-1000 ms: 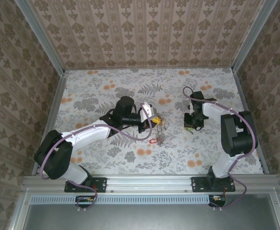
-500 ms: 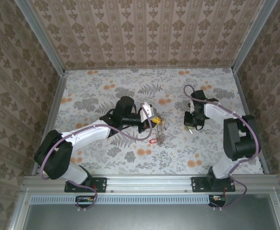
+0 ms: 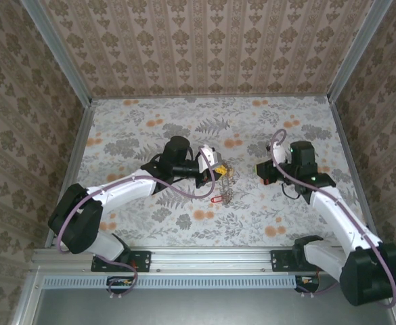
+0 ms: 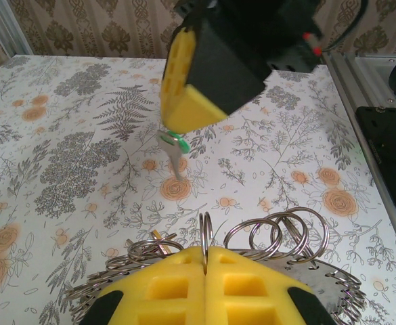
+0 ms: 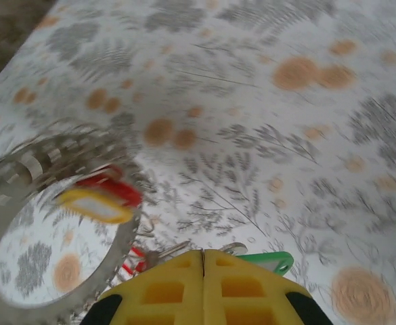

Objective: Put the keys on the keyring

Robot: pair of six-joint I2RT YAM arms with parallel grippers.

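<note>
Pinching keyring (image 4: pixel 204 233) in left fingers (image 4: pixel 164 288) | green key (image 4: pixel 175 150) in right fingers (image 4: pixel 191 108)

Your right wrist view is motion-blurred. The keyring (image 5: pixel 38 159) smears into a grey band cut off by the left edge, and you can't tell what the red and yellow smear (image 5: pixel 99 196) inside it is. The green key (image 5: pixel 269 261) sits half behind the pads (image 5: pixel 252 288) of the right gripper (image 5: pixel 203 261). In the left wrist view, the keyring's lower links run under the left gripper (image 4: pixel 204 254) and off the bottom edge. From the top, the keys (image 3: pixel 226 186) are too small to separate.
</note>
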